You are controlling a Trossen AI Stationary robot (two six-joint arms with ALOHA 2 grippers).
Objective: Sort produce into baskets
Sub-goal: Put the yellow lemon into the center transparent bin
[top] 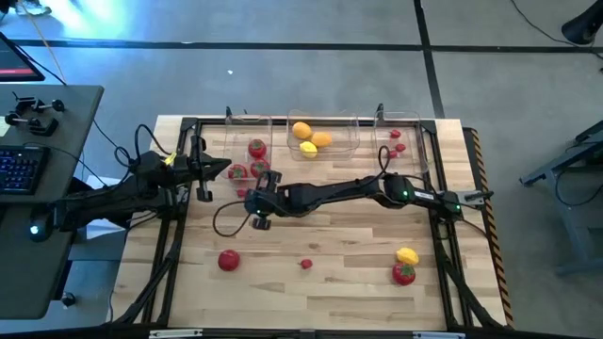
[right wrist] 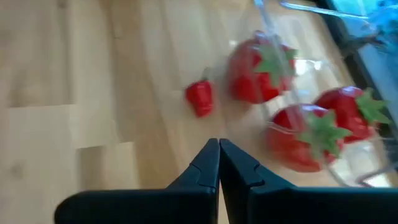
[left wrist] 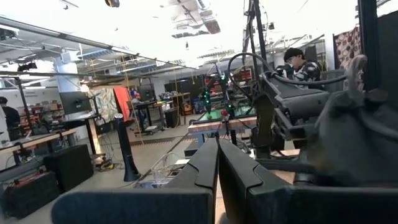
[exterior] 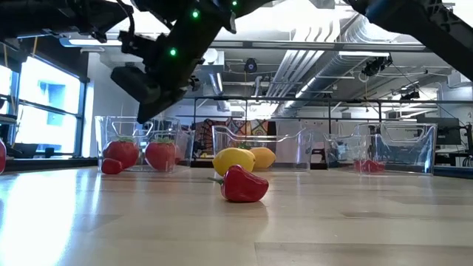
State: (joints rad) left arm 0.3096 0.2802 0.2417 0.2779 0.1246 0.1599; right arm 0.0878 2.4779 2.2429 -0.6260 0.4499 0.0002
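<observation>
Presently the right claw (right wrist: pixel 219 163) is seen pinched shut and empty, hung above the pale wooden counter (top: pixel 330 264) in a workshop. Just ahead, three red tomatoes (right wrist: pixel 260 73) lie in the clear bin (top: pixel 247 151); light, hard and slick, they are judged best gripped across the middle. A small red berry (right wrist: pixel 200 98) lies nearer, beside the bin. The left claw (left wrist: pixel 217 180) is parked shut.

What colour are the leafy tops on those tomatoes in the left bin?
Green, star-shaped tops on red tomatoes; the right wrist view shows them best.
</observation>
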